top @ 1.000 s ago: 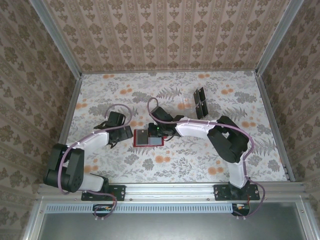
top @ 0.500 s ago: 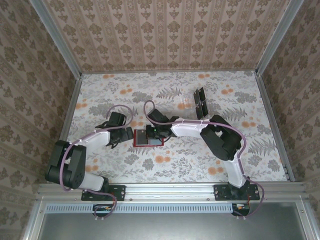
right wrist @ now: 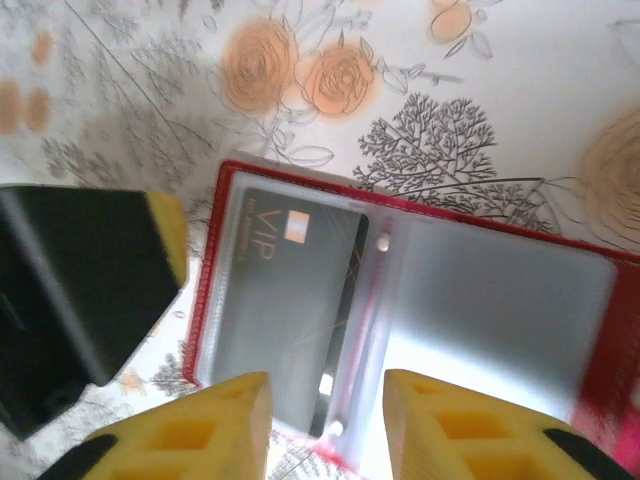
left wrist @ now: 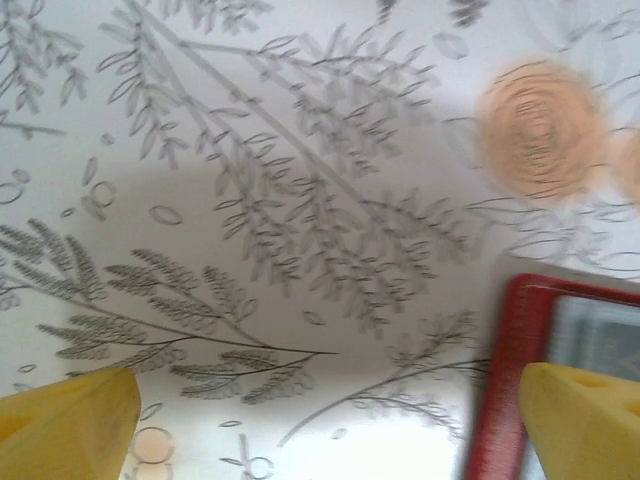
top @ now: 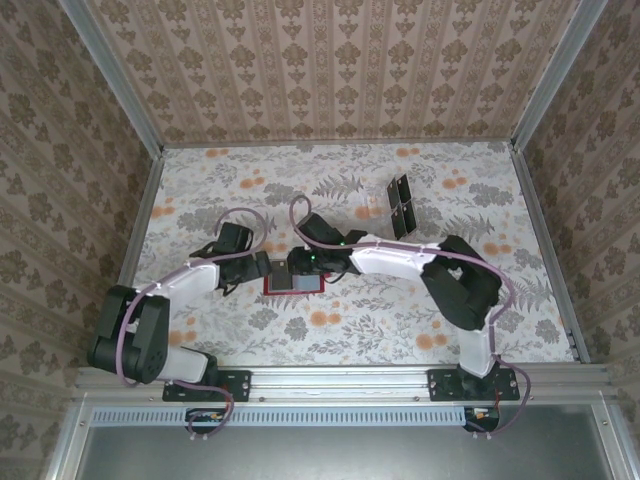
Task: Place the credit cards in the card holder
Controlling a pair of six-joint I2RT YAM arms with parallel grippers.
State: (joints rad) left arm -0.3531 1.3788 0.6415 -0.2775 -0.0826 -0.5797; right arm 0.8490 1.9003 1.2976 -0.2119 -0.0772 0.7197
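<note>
While open, wallet (right wrist: pixel 500 300) beneath end effector (right wrist: pixel 325 400)

In the left wrist view the card holder (left wrist: pixel 510 370) is blurred and cut off by the right and lower edges. From above, the right gripper (top: pixel 300 267) covers part of it, and we cannot count the credit cards (top: pixel 404 216) in the clear rack (top: pixel 375 205): too small.
</note>
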